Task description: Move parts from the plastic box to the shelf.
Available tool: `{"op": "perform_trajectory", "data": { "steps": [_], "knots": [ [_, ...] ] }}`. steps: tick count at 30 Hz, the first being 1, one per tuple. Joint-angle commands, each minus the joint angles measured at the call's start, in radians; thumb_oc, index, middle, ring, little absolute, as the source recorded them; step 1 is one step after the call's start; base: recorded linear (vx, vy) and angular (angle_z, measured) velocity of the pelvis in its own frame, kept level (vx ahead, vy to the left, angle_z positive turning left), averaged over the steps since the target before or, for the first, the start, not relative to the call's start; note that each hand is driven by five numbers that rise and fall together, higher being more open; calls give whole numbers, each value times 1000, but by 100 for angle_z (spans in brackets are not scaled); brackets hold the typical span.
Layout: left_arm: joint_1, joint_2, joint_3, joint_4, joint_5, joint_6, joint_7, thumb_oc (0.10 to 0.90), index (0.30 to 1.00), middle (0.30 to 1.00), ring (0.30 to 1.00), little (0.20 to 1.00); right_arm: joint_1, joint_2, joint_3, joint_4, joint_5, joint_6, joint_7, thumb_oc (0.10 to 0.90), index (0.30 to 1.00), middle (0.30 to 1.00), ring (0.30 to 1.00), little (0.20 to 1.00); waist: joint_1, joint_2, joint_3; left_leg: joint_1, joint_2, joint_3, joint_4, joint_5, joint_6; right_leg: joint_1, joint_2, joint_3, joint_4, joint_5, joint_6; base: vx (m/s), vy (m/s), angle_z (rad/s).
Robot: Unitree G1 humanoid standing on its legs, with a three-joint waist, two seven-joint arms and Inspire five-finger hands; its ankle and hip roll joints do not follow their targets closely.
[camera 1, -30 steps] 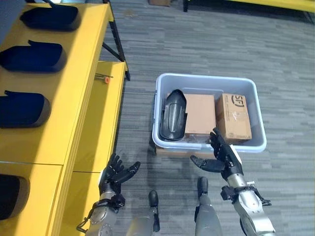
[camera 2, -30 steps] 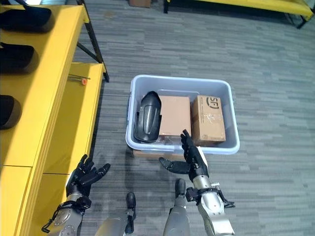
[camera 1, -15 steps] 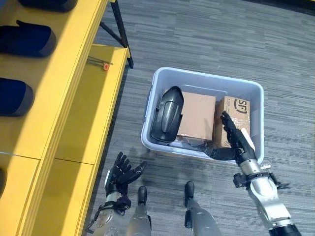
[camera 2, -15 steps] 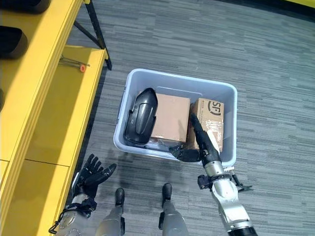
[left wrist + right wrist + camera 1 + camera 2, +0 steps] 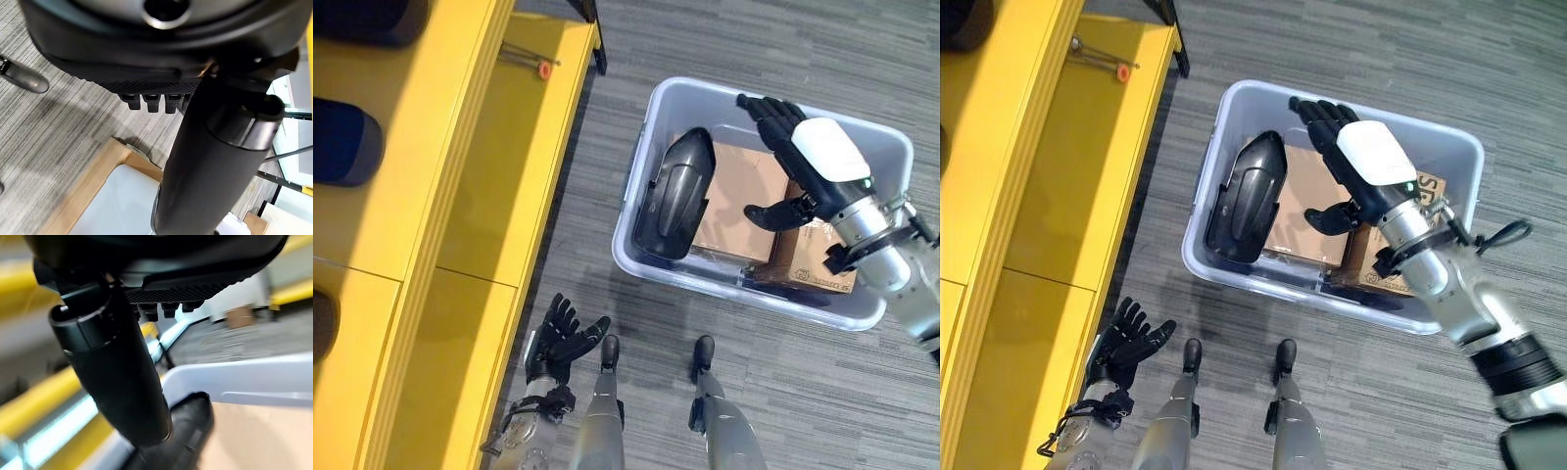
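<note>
A pale grey plastic box point(image 5: 646, 127) stands on a cardboard box. Inside it a black moulded part point(image 5: 674, 194) lies at its left side, beside a flat cardboard box point(image 5: 734, 201) and a smaller printed carton point(image 5: 818, 264). My right hand point(image 5: 803, 147) hovers open above the cartons, fingers spread, thumb point(image 5: 112, 372) pointing toward the black part point(image 5: 186, 431). The yellow shelf point(image 5: 421, 196) runs along the left, with dark parts point(image 5: 342, 142) lying on its top level. My left hand point(image 5: 558, 338) hangs open low beside the shelf's edge.
A small screwdriver with an orange tip point(image 5: 530, 63) lies on the shelf's lower level. Grey carpet surrounds the box, with free floor between it and the shelf. A black shelf leg point(image 5: 1173, 24) stands at the far end.
My right hand has risen from the box's near rim and reached forward over the cartons. The camera has shifted, so the box and shelf appear closer. My left hand stays low.
</note>
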State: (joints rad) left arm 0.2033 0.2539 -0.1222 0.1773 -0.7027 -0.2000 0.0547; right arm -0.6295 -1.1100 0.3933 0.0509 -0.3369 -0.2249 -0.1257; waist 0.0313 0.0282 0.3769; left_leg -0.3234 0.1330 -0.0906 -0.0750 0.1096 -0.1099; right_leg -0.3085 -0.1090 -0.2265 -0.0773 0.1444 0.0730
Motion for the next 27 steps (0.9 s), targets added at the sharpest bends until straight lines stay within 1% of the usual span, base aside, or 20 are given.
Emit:
{"op": "perform_trajectory", "data": {
  "steps": [1,2,3,4,6,7,10,13,14,15,19,23,24,27],
  "knots": [
    [23,77,28,-93,-26,-76,-7,900,1000,1000,1000,1000,-281,-145,185,11,-105,-20,-12,900,1000,1000,1000,1000,31,-26,-26,66,85,38,-12,17,-33,-101,-83,50,251,-124,61,-26,-24,4],
    [30,83,31,-103,-27,-77,-6,900,1000,1000,1000,1000,-323,-176,237,22,-128,-19,1,900,1000,1000,1000,1000,38,-27,-16,66,83,34,-12,16,-32,-107,-84,52,264,-131,60,0,0,0],
    [33,78,36,-106,-27,-77,-3,900,1000,1000,1000,1000,-364,-190,282,34,-137,-13,10,900,1000,1000,1000,1000,35,-25,-12,58,80,32,-12,21,-31,-116,-89,51,269,-128,59,0,0,0],
    [36,89,36,-106,-29,-77,-1,900,1000,1000,1000,1000,-412,-220,341,37,-174,-9,21,900,1000,1000,1000,1000,44,-29,-2,58,78,31,-11,18,-31,-118,-91,50,282,-136,59,0,0,0],
    [41,90,44,-114,-30,-79,1,900,1000,1000,1000,1000,-527,-251,460,48,-223,-13,27,900,1000,1000,1000,1000,45,-27,6,46,72,24,-9,23,-29,-131,-95,50,288,-133,58,-22,-19,4],
    [43,97,45,-113,-30,-78,2,900,1000,1000,1000,1000,-568,-266,514,51,-254,-14,36,900,1000,1000,1000,1000,51,-31,15,47,70,24,-7,20,-30,-132,-97,50,296,-141,58,-32,-17,8],
    [46,101,50,-119,-29,-80,3,900,1000,1000,1000,1000,-667,-292,636,52,-297,-23,62,900,1000,1000,1000,1000,53,-30,30,31,64,19,-6,27,-29,-148,-103,48,304,-137,57,-31,-10,6],
    [47,95,57,-123,-32,-80,11,900,1000,1000,1000,1000,-746,-307,727,36,-319,-30,80,900,1000,1000,1000,1000,51,-26,46,21,58,15,-5,30,-31,-160,-108,43,311,-136,57,-23,-11,9],
    [47,93,57,-123,-32,-80,11,900,1000,1000,1000,1000,-752,-307,732,36,-318,-30,80,900,1000,1000,1000,1000,50,-25,46,20,58,15,-5,30,-31,-160,-108,43,312,-136,57,-25,-17,9],
    [48,95,58,-126,-31,-81,14,900,1000,1000,1000,1000,-789,-311,777,35,-331,-34,87,900,1000,1000,1000,1000,53,-27,53,15,56,12,-5,30,-31,-166,-110,42,314,-135,58,-30,-12,9],
    [43,94,58,-132,-34,-85,17,900,1000,1000,1000,1000,-846,-302,844,47,-345,-36,96,900,1000,1000,1000,1000,57,-22,68,3,51,9,-4,29,-31,-177,-113,40,315,-131,59,-30,-7,6],
    [39,98,57,-137,-34,-90,24,900,1000,1000,1000,1000,-899,-291,886,58,-368,-32,87,900,1000,1000,1000,1000,61,-19,83,-8,47,9,-4,30,-32,-187,-117,40,310,-126,61,-10,7,2],
    [35,94,55,-137,-33,-92,24,900,1000,1000,1000,1000,-907,-287,896,67,-371,-29,84,900,1000,1000,1000,1000,60,-15,87,-11,46,11,-4,30,-33,-191,-119,41,310,-124,61,0,0,0],
    [30,92,54,-140,-33,-97,30,900,1000,1000,1000,1000,-927,-282,903,68,-369,-24,83,900,1000,1000,1000,1000,60,-12,97,-24,42,14,-4,34,-35,-203,-122,38,307,-118,62,0,0,0]
  ]
}}
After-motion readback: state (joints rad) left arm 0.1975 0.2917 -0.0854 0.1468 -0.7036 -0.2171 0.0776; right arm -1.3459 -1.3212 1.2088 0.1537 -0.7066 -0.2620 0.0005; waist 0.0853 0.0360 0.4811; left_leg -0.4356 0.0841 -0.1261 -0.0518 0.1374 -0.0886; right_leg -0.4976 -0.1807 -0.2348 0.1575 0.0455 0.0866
